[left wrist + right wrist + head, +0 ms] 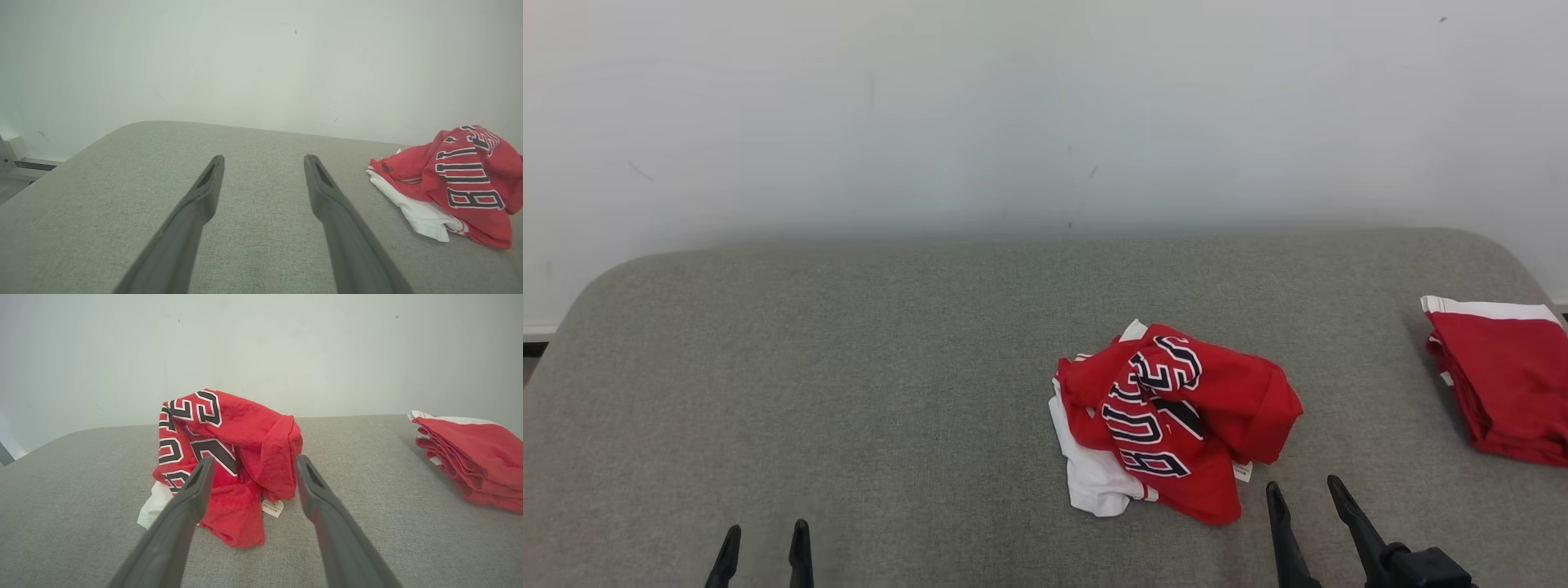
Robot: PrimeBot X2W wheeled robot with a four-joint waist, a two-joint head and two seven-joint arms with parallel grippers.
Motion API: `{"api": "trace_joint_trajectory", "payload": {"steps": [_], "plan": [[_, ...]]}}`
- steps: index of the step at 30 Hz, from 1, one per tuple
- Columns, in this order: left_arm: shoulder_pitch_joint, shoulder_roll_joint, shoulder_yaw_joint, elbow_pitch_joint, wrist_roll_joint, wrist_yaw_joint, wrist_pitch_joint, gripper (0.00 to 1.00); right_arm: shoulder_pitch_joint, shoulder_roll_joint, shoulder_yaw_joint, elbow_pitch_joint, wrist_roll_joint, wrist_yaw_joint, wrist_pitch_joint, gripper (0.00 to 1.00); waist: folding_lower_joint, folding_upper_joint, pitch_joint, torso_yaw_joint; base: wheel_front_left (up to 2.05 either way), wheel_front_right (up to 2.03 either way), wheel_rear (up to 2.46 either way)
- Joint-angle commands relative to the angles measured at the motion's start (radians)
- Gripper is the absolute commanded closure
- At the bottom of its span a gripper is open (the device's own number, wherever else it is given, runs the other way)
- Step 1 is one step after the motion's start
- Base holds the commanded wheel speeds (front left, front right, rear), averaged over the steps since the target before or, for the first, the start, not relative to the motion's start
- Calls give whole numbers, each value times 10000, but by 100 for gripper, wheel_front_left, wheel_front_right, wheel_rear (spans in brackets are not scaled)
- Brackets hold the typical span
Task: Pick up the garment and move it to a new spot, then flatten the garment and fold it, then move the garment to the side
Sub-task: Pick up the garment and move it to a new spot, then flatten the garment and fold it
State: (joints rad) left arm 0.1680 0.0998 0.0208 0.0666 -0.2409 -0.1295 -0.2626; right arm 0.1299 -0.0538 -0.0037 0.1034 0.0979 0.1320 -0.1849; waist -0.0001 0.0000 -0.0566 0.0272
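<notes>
Crumpled red garment (1176,420) lies on the grey pad (849,367). Your right gripper (1303,485), jaws wide and empty, sits just beside the garment; your left gripper (768,527), equally wide, well apart from it.

Alt text: a plain pale wall (1045,106) behind a wide grey upholstered surface (809,392).

The wall is off-white with a faint grey-green cast, under soft, even light. It carries a few tiny dark specks (1093,171) near the middle and one thin curved scuff (641,171) towards the left. A soft band of shade lies where the wall meets the surface. The surface is padded and covered in woven grey cloth, with rounded far corners, and stretches across the lower half of the head view. At the far left a white skirting board (41,158) runs along the foot of the wall above a dark strip, with a sliver of grey floor (12,188) beside it.
</notes>
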Motion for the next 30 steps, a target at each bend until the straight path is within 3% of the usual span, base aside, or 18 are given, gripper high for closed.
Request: {"api": "trace_joint_trajectory", "payload": {"steps": [1,30], "plan": [[-140,34,-64,5,-71,-1,-30,0,-75,17,37,-42,27,-22,-5,0,1,0,-23,-91,0,0,0],[-170,40,-645,523,-319,-4,-30,0,-216,48,246,-20,71,-22,-61,0,1,0,-8,-654,0,0,0]]}}
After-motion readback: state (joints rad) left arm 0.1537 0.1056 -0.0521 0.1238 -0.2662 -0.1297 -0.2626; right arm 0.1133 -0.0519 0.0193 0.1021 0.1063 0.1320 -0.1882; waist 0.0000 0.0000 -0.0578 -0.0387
